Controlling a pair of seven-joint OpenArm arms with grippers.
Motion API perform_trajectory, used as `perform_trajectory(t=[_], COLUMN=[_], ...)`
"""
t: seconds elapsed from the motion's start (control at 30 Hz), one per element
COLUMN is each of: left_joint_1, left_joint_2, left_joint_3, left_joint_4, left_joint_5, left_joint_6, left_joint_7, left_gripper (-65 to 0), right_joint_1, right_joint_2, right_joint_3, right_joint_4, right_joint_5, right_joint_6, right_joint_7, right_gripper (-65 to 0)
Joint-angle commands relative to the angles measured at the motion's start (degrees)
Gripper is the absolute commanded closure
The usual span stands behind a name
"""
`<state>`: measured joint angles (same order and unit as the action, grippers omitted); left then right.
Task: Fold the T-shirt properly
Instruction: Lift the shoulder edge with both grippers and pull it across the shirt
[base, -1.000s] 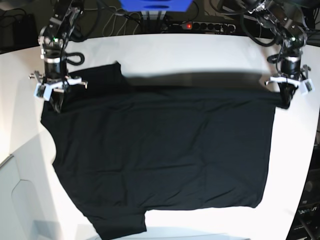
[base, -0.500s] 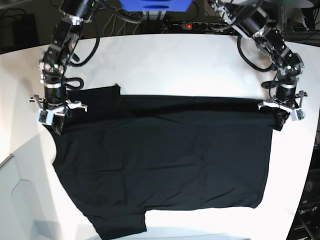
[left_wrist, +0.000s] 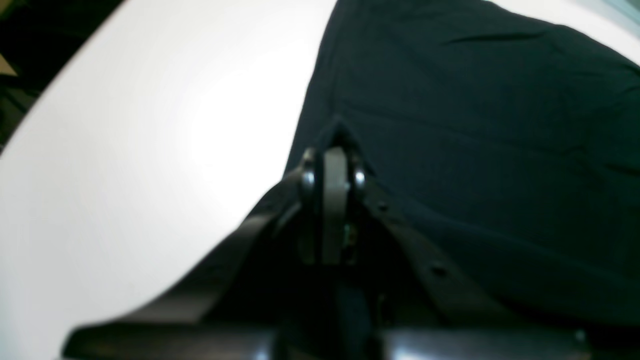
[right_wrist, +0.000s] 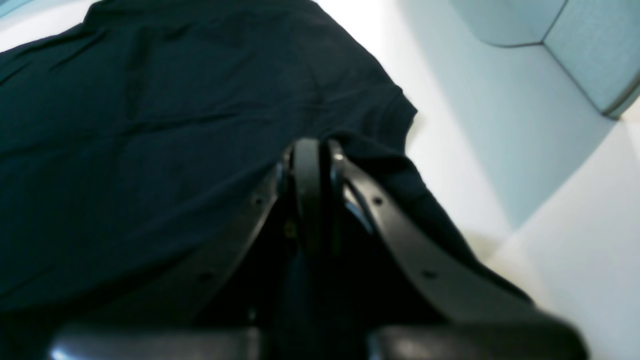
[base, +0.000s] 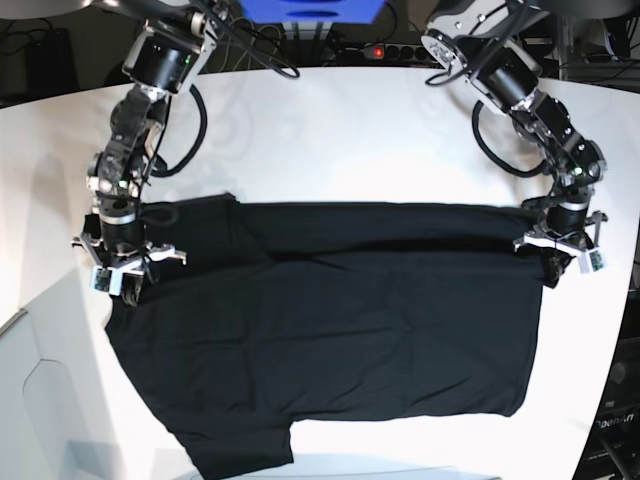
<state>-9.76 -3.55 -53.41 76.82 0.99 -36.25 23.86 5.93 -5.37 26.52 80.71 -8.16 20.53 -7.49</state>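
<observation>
The black T-shirt (base: 330, 330) lies spread on the white table (base: 350, 130), its plain side up; no print or tag shows. My left gripper (base: 553, 273) is shut on the shirt's far right corner, and the cloth (left_wrist: 475, 125) bunches at its closed tips (left_wrist: 334, 145) in the left wrist view. My right gripper (base: 124, 290) is shut on the shirt's far left edge near the sleeve (base: 195, 225). In the right wrist view its closed tips (right_wrist: 312, 150) pinch the cloth (right_wrist: 150, 125). The far strip of the shirt lies folded toward the front.
A pale grey panel (base: 30, 400) sits at the table's front left and shows in the right wrist view (right_wrist: 575, 45). A power strip and cables (base: 400, 50) lie behind the table's far edge. Bare table surrounds the shirt.
Both grippers have moved toward the front, dragging the shirt's far edge with them. The folded strip at the back has grown wider.
</observation>
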Motion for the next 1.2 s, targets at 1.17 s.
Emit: perform_trajectory(t=[1.17], left_joint_1=[-10.94], left_joint_2=[-5.37], left_joint_3=[2.55], left_joint_4=[-12.07], left_joint_5=[-0.95], left_joint_6=[0.07], left_joint_7=[-2.01], left_gripper=[-0.1], right_joint_1=[5.10], right_joint_2=[0.57], right_joint_3=[0.25], right_joint_4=[-3.48], right_joint_5=[0.47], right_joint_6=[0.26], right_joint_7=[1.55], right_gripper=[0.0])
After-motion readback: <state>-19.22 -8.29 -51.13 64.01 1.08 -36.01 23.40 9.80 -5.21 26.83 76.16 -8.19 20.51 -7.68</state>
